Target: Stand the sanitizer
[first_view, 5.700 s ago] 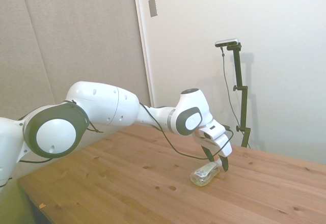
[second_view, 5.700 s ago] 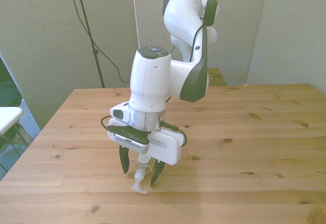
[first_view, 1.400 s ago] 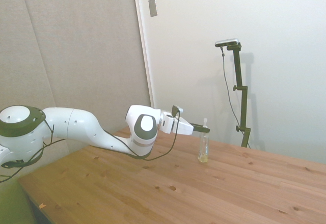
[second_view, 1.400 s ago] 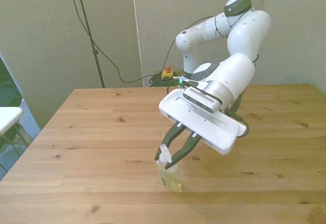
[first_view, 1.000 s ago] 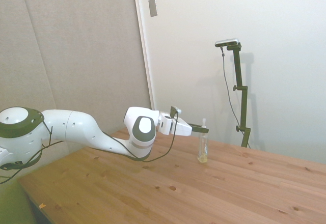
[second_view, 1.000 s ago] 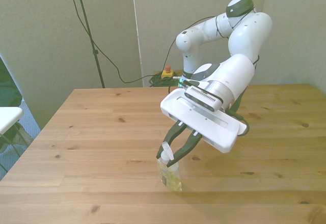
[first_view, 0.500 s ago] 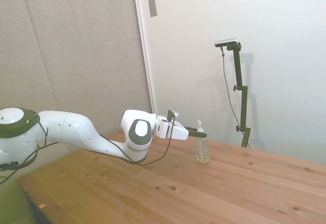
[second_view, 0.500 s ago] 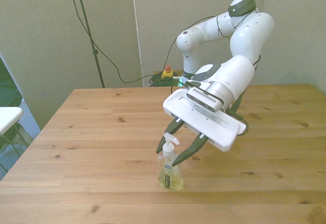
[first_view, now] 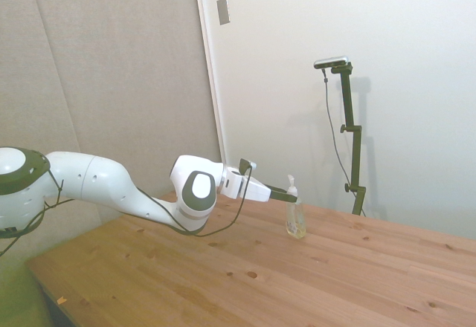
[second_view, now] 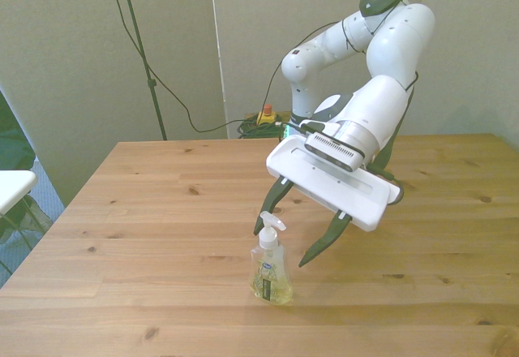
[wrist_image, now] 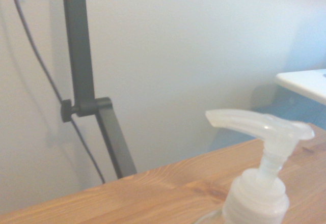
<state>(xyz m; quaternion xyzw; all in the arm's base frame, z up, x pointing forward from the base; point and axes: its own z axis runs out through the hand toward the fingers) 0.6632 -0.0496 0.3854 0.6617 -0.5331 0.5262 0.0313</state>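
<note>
Small clear plastic sanitizer bottle w/ pale yellow gel, white pump top and light label (second_view: 271, 269) stands upright on the light wooden plank table (second_view: 122, 211), base flat on the wood, near the table's front edge in the front view. Its pump spout (wrist_image: 260, 124) sticks out sideways, pointing toward the front view's right.

White Franka arm (first_view: 111, 189) reaches in low, roughly level w/ the table, wrist turned so the gripper (second_view: 297, 237) points down-forward at the bottle. Gripper is released: the two dark fingers (second_view: 324, 245) are spread wide, one each side of the bottle's pump and neck, neither touching it. Bottle stands on its own, between the fingers but a bit past their tips in the front view. In the side view the gripper (first_view: 281, 192) tips sit just beside the pump top of the bottle (first_view: 295, 219); contact can't be judged there.

Wrist view: the bottle's pump head and white collar (wrist_image: 256, 196) close up, slightly blurred, table surface (wrist_image: 127, 198) behind it, pale wall (wrist_image: 204, 46) beyond.
</note>
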